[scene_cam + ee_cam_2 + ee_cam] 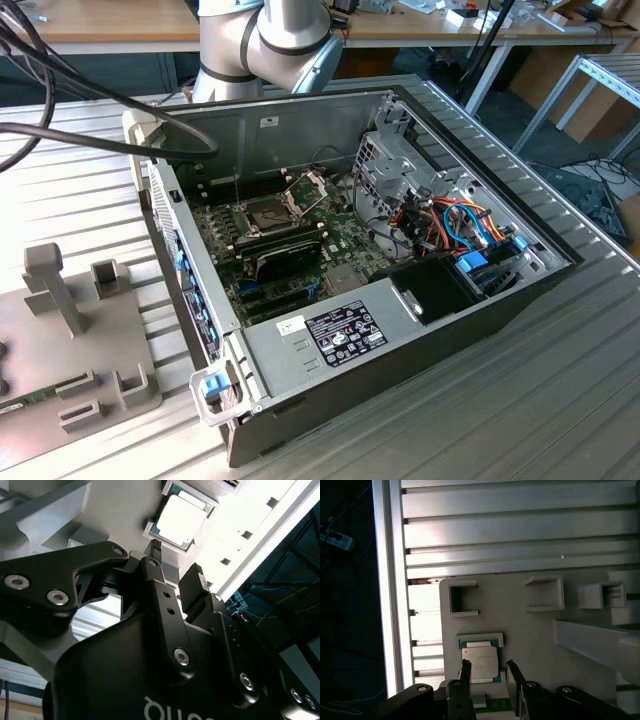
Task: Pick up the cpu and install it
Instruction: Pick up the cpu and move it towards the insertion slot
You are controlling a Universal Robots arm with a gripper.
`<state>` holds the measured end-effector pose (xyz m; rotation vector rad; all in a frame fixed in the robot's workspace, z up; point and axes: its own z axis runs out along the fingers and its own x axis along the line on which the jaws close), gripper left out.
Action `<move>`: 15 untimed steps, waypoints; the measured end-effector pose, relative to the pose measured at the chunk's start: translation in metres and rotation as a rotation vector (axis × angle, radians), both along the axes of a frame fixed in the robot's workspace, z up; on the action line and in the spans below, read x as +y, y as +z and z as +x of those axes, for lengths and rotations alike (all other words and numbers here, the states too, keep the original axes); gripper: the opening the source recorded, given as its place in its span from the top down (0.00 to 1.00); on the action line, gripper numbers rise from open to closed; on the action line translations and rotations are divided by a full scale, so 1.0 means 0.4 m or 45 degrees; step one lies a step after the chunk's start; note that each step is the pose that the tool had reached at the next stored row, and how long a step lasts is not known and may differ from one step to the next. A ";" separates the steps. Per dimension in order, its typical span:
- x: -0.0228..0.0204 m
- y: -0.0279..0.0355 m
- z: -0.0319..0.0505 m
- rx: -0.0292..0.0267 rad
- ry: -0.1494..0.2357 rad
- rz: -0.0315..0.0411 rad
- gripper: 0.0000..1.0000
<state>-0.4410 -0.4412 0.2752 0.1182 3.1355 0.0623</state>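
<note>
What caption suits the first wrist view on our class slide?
Open gripper hovering over the cpu, which sits on a grey holder plate.

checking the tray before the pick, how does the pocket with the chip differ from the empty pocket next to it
The filled pocket holds the chip, silver top up; the empty pocket has only bare grey inside. The filled pocket is a thin rim hugging the chip; the empty pocket is a three-sided wall, open on one side. The open gripper is at the filled pocket, not the empty pocket. Both are grey, on the same tray.
</note>
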 end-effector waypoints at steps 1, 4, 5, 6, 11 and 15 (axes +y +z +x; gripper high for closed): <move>0.000 -0.002 0.000 -0.0001 0.000 0.0001 0.58; 0.000 -0.004 0.000 0.0000 0.000 0.0000 0.58; 0.000 -0.005 0.000 0.0000 0.000 0.0000 0.58; 0.000 -0.007 0.000 0.0001 0.000 0.0000 0.58; 0.000 -0.012 0.000 0.0000 0.000 0.0000 0.58; 0.000 -0.016 0.000 0.0000 0.000 0.0000 0.58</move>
